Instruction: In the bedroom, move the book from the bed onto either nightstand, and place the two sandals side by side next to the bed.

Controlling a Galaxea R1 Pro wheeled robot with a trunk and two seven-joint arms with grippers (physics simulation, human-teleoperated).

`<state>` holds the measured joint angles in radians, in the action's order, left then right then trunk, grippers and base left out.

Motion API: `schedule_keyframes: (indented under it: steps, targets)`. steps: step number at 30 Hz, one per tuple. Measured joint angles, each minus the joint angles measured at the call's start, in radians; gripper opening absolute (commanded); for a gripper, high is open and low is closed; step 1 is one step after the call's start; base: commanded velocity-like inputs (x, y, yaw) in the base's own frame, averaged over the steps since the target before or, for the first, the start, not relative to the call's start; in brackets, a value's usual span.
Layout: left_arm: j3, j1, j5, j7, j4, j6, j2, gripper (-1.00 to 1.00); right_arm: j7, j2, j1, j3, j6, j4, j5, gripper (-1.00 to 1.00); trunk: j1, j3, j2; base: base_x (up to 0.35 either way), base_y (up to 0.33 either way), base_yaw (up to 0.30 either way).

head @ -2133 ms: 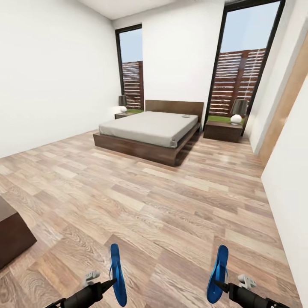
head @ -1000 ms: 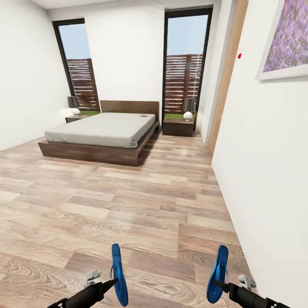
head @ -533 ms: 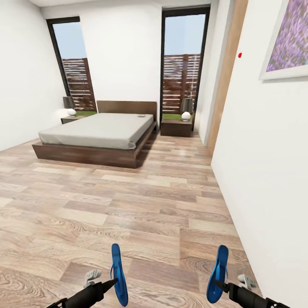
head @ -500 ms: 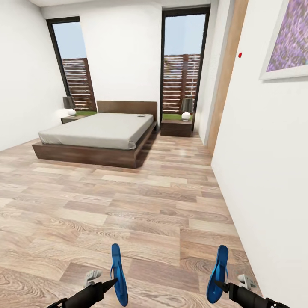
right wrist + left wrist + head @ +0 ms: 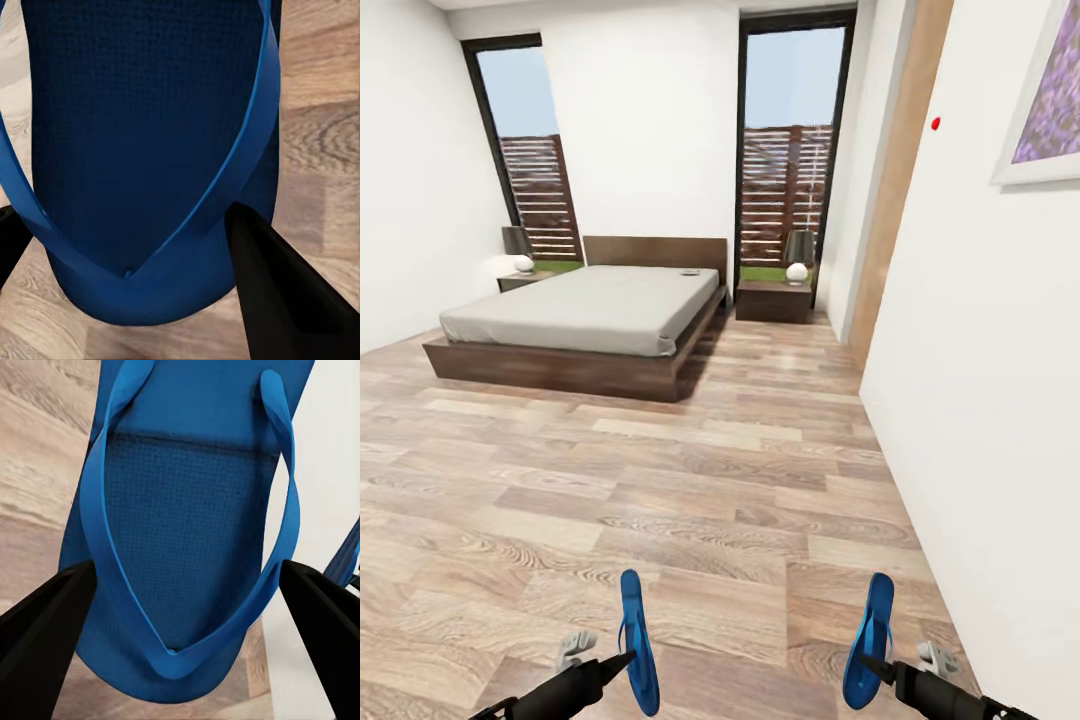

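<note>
The robot stands well back from the bed [image 5: 575,320] with one blue sandal in each end effector. The left end effector [image 5: 622,658] is closed on the left sandal [image 5: 637,640], and the right end effector [image 5: 865,660] is closed on the right sandal [image 5: 870,638]; both sandals are held upright on edge above the floor [image 5: 690,500]. In the wrist views the dark fingers [image 5: 45,637] flank each sole near its strap.

The step in hand looks like carrying the pair toward the bed. Done well, it means driving straight along the open floor, staying off the right wall [image 5: 980,400], and keeping both grips firm until the sandals can be laid flat, side by side, just beside the bed frame.

A small object, probably the book [image 5: 689,272], lies on the mattress near the headboard. A nightstand [image 5: 774,300] with a lamp stands at the bed's right, another nightstand [image 5: 520,282] at its left. The plank floor is bare, the walls white, with tall windows behind.
</note>
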<state>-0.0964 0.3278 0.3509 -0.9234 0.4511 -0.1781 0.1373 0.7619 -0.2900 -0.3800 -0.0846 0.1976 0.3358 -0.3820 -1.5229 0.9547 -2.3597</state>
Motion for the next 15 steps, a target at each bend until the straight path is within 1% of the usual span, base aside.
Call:
schedule_keyframes:
  steps: [11, 15]
  targets:
    - [0.000, 0.000, 0.000, 0.000, 0.000, 0.000, 0.000, -1.00, 0.000, 0.000, 0.000, 0.000, 0.000, 0.000, 0.000, -1.00, 0.000, 0.000, 0.000, 0.328, 0.000, 0.000]
    - [0.000, 0.000, 0.000, 0.000, 0.000, 0.000, 0.001, -1.00, 0.000, 0.000, 0.000, 0.000, 0.000, 0.000, 0.000, -1.00, 0.000, 0.000, 0.000, 0.328, 0.000, -0.041]
